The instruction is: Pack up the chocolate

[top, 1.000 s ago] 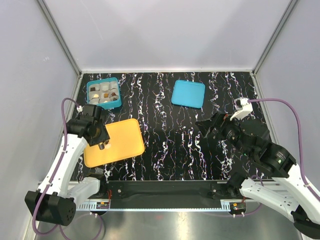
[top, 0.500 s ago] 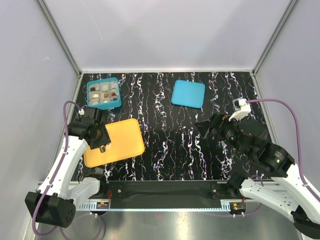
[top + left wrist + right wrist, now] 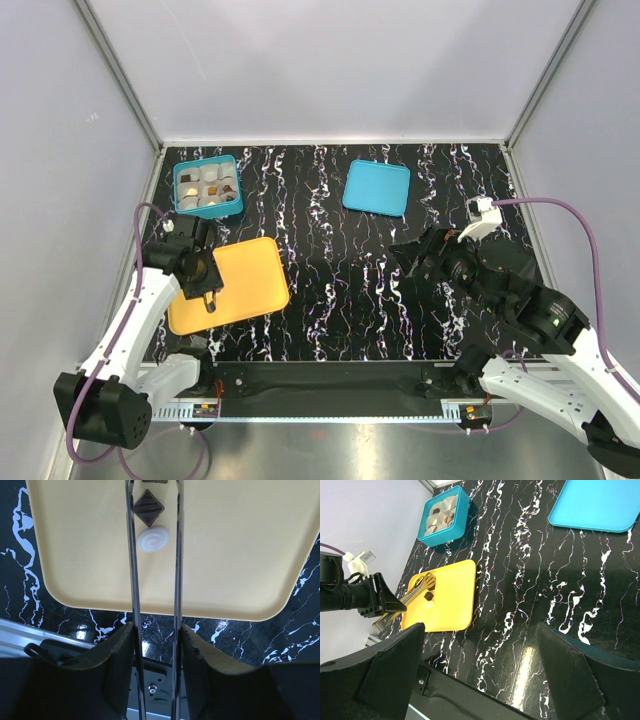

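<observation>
My left gripper [image 3: 203,284] is shut on metal tongs [image 3: 131,580], over the orange tray [image 3: 250,262]. In the left wrist view [image 3: 154,630] the two tong arms run apart from each other. A dark brown chocolate [image 3: 148,507] and a cream-white chocolate [image 3: 153,539] lie on the tray [image 3: 240,555] and show between the arms. The right wrist view shows the tongs [image 3: 418,589] beside the dark piece [image 3: 427,596]. The teal box [image 3: 208,186] holds several chocolates. My right gripper [image 3: 418,262] is open and empty above the table [image 3: 485,670].
The flat teal lid [image 3: 376,187] lies at the back centre, and also shows in the right wrist view [image 3: 595,505]. The teal box [image 3: 442,514] stands at the back left corner. Grey walls close in the table. The metal rail [image 3: 320,400] runs along the near edge.
My left gripper has shifted slightly toward the near edge with the tongs, which now reach further over the tray. The right arm has barely moved.
</observation>
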### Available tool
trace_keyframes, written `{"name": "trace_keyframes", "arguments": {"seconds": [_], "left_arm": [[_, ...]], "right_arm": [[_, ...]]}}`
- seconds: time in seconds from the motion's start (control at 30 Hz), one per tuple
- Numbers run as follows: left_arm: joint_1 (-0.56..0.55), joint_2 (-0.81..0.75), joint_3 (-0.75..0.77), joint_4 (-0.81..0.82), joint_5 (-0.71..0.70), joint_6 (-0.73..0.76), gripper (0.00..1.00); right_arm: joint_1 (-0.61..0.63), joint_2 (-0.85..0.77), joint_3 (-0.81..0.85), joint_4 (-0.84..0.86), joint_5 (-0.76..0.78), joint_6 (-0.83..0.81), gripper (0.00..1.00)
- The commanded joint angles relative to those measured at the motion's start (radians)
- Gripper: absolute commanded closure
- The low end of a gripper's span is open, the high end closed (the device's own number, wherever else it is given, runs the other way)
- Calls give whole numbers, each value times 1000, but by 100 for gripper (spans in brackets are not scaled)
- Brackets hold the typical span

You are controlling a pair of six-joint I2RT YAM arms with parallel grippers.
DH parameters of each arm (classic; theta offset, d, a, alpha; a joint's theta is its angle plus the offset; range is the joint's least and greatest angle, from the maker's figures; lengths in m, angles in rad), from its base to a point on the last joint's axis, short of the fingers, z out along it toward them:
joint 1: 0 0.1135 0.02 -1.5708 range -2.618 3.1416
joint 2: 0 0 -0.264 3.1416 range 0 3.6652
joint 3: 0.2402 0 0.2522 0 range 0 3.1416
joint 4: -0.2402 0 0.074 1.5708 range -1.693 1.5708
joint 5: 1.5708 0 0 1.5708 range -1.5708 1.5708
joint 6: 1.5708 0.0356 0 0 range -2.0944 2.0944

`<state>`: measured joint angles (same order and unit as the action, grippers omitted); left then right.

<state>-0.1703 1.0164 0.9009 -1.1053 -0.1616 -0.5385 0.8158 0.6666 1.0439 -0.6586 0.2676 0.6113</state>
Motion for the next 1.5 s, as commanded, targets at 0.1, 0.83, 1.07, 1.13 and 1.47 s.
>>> {"name": "trace_keyframes", "arguments": {"seconds": [0.1, 0.83, 1.07, 1.13, 1.47], "left_arm": [[-5, -13, 44, -7, 2, 25, 60], [-5, -13, 150, -82, -6, 37, 65], [-5, -12, 182, -100, -7, 41, 67], [-5, -12, 182, -100, -9, 43, 67], [-5, -18, 115, -67, -3, 38, 56]], "right_arm": [[-4, 1, 2, 33, -8, 7, 0], [-4, -9, -12, 27, -5, 18, 0], [-3, -5, -16, 31, -4, 18, 0], [-4, -5, -15, 30, -5, 19, 0], [-6, -12, -18, 27, -5, 22, 0]]}}
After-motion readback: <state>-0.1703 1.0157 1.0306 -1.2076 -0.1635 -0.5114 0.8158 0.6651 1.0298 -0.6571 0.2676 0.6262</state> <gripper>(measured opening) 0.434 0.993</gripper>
